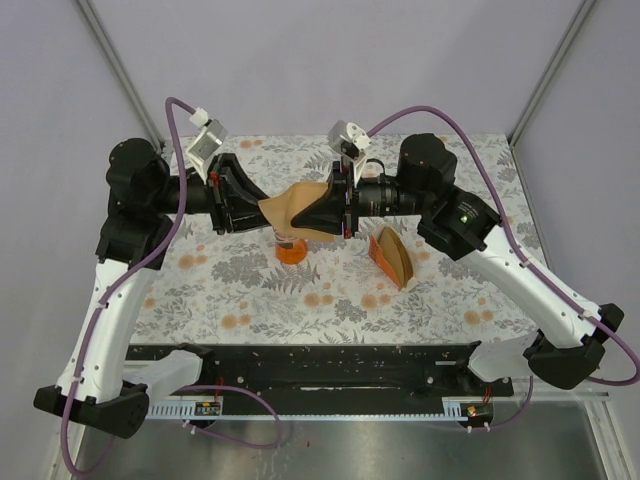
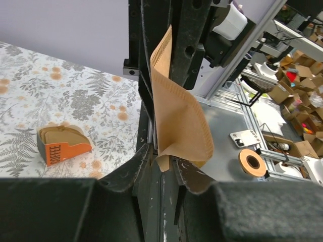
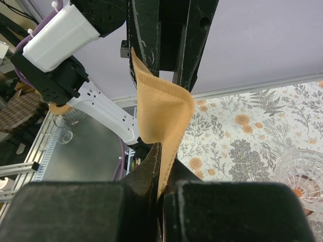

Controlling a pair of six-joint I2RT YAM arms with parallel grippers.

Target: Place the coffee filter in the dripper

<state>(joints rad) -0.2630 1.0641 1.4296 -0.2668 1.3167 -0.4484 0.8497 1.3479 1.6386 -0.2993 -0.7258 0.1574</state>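
Above the dripper (image 1: 291,252) hangs the coffee filter (image 1: 285,207); the orange holder (image 1: 393,258) sits rightward.

white links (image 1: 103,312) are meeting bulky black joints (image 1: 135,185); purple cables (image 1: 171,120) are looping behind; left end effector (image 2: 162,164) and right end effector (image 3: 162,156) are looking matte black.

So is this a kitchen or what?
Probably a robot lab, not a kitchen: robot arms bolted to a table, metal frame rails around it, cardboard boxes piled beyond.
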